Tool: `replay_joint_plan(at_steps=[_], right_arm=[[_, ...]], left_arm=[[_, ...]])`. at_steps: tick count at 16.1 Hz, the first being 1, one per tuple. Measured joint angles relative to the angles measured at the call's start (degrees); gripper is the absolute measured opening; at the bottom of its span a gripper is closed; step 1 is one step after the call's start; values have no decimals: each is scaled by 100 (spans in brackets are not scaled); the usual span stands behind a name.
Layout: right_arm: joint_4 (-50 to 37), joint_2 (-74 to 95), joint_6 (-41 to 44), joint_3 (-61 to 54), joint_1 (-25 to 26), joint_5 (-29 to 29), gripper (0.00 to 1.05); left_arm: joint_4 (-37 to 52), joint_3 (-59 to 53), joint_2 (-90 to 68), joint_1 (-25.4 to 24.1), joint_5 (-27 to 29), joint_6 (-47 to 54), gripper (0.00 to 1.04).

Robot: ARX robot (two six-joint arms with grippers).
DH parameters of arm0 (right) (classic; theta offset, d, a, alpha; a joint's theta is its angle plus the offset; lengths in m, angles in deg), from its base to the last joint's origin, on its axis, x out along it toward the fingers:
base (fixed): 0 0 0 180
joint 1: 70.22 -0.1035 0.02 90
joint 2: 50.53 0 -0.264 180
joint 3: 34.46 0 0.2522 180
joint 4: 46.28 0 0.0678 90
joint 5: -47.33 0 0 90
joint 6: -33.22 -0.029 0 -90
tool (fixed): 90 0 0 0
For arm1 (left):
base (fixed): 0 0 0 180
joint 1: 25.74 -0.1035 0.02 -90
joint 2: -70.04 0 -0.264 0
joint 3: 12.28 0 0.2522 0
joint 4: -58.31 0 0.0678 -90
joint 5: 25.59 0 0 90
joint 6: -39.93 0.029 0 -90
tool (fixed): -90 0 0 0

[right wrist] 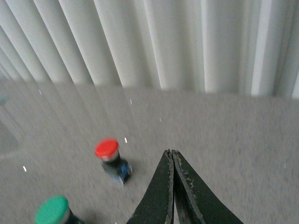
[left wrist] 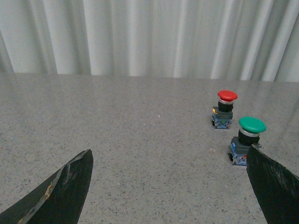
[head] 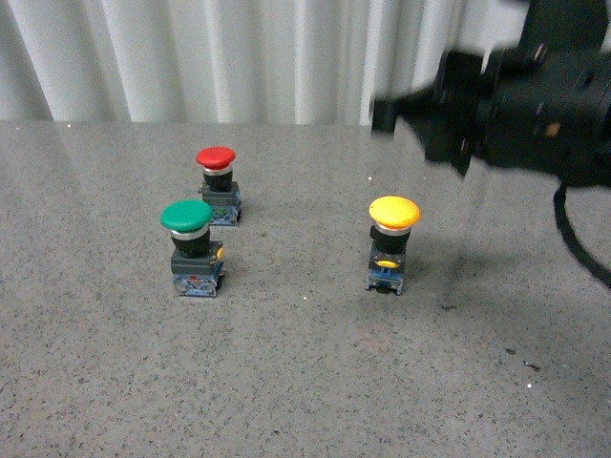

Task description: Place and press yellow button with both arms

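The yellow button [head: 393, 243] stands upright on the grey table, yellow cap on top, black neck and blue-grey base below. My right arm [head: 516, 105] is blurred above and to the right of it, clear of the cap. In the right wrist view my right gripper [right wrist: 171, 154] is shut with nothing between its jaws; the yellow button is out of that view. In the left wrist view my left gripper [left wrist: 170, 158] is open and empty, low over the table. Its right finger [left wrist: 273, 186] is just in front of the green button [left wrist: 249, 140].
A green-capped button [head: 194, 246] and a red-capped button [head: 219, 184] stand left of the yellow one. The red one also shows in the left wrist view [left wrist: 225, 108] and in the right wrist view [right wrist: 111, 158], the green one there too [right wrist: 53, 210]. White curtains [head: 239, 57] hang behind the table.
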Motion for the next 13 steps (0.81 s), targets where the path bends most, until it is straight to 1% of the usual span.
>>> replay_joint_plan(at_steps=[1, 2, 6, 7, 8, 9, 10, 11, 12, 13], right_arm=[[-367, -306, -341, 0, 107, 68, 2], [-468, -511, -601, -35, 205, 127, 2], [-96, -1379, -979, -737, 505, 369, 2], [439, -1921, -651, -855, 428, -433, 2], [887, -2719, -39, -1292, 560, -1414, 2], [1362, -3550, 404, -1869, 979, -1777, 2], [1860, -4277, 634, -2328, 1429, -1593, 2], [2240, -5003, 750, -2712, 1875, -1180, 2], [2194, -5591, 826, -2964, 2046, -1080, 2], [2100, -5880, 857, -3038, 2031, -966, 2]], left_arm=[[2, 0, 0, 0, 2, 0, 98], [0, 0, 0, 0, 0, 0, 98], [0, 0, 0, 0, 2, 0, 98], [2, 0, 0, 0, 0, 0, 98], [0, 0, 0, 0, 2, 0, 98], [0, 0, 0, 0, 7, 0, 98], [0, 0, 0, 0, 4, 2, 98], [0, 0, 0, 0, -2, 2, 98], [0, 0, 0, 0, 0, 0, 98], [0, 0, 0, 0, 0, 0, 98]])
